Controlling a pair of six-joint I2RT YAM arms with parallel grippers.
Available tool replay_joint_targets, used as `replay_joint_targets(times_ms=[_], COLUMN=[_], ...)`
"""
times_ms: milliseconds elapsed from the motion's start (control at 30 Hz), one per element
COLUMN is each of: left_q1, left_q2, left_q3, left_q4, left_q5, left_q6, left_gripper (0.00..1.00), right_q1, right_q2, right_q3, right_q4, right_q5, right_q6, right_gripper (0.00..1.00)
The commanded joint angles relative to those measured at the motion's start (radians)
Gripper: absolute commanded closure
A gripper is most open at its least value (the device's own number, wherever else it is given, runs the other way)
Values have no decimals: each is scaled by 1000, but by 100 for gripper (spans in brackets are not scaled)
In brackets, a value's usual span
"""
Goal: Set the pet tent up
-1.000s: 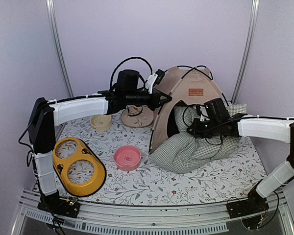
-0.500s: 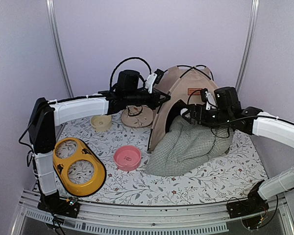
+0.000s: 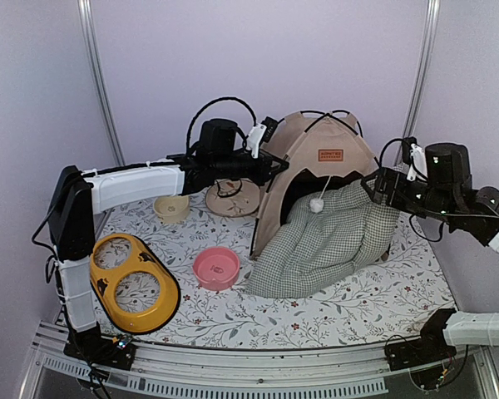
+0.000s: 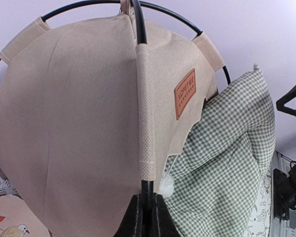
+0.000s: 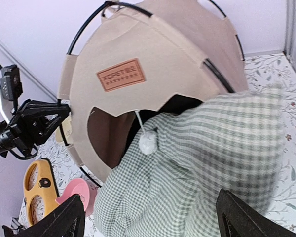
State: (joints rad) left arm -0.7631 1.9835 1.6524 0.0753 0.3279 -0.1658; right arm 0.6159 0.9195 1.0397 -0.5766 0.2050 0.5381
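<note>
While the left jaws are clamped on the left pole of the pet tent (image 3: 299, 158), standing just right of the middle of the surface (image 3: 258, 320) with a checked cushion (image 3: 324, 245) spilling out, the right jaws just hang wide open beside it.

Cushion (image 3: 328, 245) 1/2 in tent (image 3: 303, 158), bowl (image 3: 215, 268) L

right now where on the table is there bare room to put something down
The widest bare stretch of cloth runs along the near edge, in front of the pink bowl and checked cushion. A smaller patch lies right of the cushion. Crowded at the back: beige bowl, tan dish and tent.
</note>
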Motion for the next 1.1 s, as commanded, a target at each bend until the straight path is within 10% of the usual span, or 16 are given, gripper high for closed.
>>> replay_joint_targets(times_ms=[0,400,700,1067], left_q1=[-8,-9,-17,-38], left_q2=[21,36,76,68], left_q3=[3,27,83,109], left_q4=[-40,-49,-52,-57], left_q5=[-8,33,127,104], left_q6=[-2,5,15,-3], left_gripper=[100,100,100,100], right_q1=[3,4,4,-79], right_q2=[-69,-12,241,562], right_q3=[-29,-151,-4,31], right_q4=[-176,-78,53,78], right_q5=[175,122,-40,-4], right_q6=[88,130,38,-37], right_gripper=[7,18,76,86])
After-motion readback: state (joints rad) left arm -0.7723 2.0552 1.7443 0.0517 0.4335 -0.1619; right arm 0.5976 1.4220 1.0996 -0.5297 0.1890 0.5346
